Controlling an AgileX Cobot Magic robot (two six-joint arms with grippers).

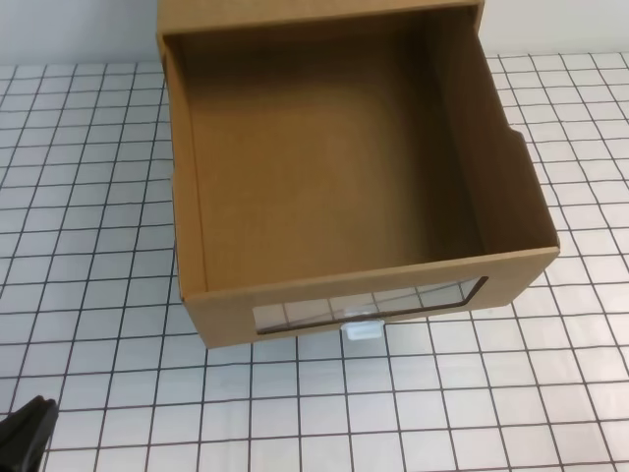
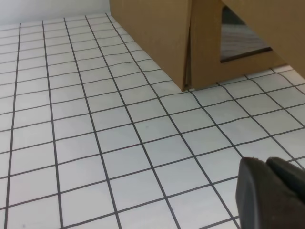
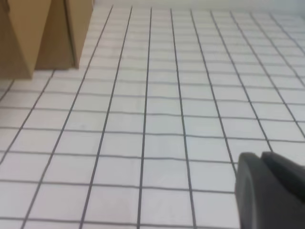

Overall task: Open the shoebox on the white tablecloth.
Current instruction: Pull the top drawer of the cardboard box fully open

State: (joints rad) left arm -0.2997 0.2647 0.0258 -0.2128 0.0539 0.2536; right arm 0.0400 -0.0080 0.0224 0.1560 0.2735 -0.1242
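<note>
From the high view, the left gripper [image 1: 25, 433] shows only as a dark tip at the lower left corner, well to the left of the shoebox [image 1: 334, 167] and nearer the camera than its front wall. In the left wrist view its black fingers [image 2: 271, 195] fill the lower right corner, pressed together with only a thin seam between them and nothing held, above the white tablecloth [image 2: 95, 143].

The shoebox sits on the white tablecloth in the upper middle of the high view. Its drawer is pulled out toward the camera, and the bare brown floor of the drawer is exposed. The outer sleeve shows as a brown edge at the far end. On the front wall, a wide clear window [image 1: 369, 305] shows the grid through it, and a small white handle [image 1: 363, 329] sits just below that window, touching the cloth.

To the right of the shoebox, the right gripper [image 3: 271, 191] appears only in its own wrist view, dark fingers closed together and empty, above the cloth and well apart from the box.
</note>
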